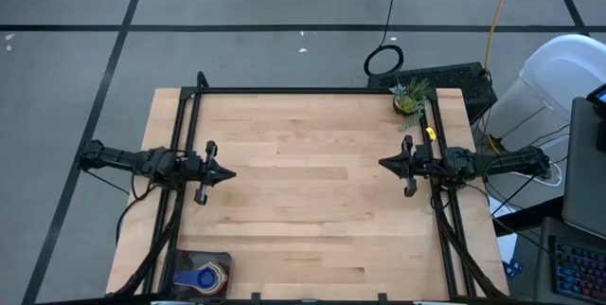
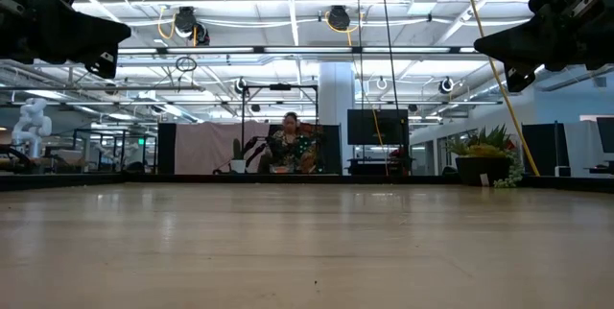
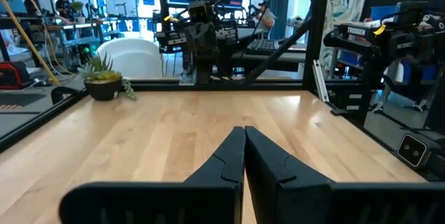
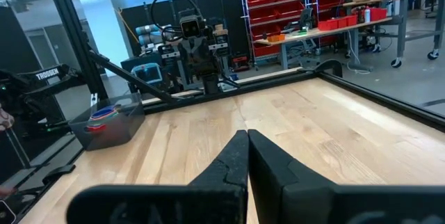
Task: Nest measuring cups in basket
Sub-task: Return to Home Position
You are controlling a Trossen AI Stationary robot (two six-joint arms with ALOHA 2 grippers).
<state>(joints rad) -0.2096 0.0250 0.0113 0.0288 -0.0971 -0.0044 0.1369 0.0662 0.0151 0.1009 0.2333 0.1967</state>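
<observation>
The dark grey translucent basket (image 1: 201,274) stands on the table near its near-left corner, and shows in the right wrist view too (image 4: 111,122). Coloured measuring cups (image 1: 201,277) sit stacked inside it, a blue one uppermost with yellow beside it; red, blue and green rims (image 4: 104,115) show through its wall. My left gripper (image 1: 230,175) hovers shut over the table's left side, well away from the basket toward the far edge. My right gripper (image 1: 383,163) hovers shut over the right side. Both point toward the table's middle.
A small potted plant (image 1: 409,99) stands at the far right corner of the table. A black frame (image 1: 284,90) runs along the far edge and down both sides. The wooden tabletop (image 1: 303,191) between the grippers is bare. A person sits far off in the room (image 2: 291,144).
</observation>
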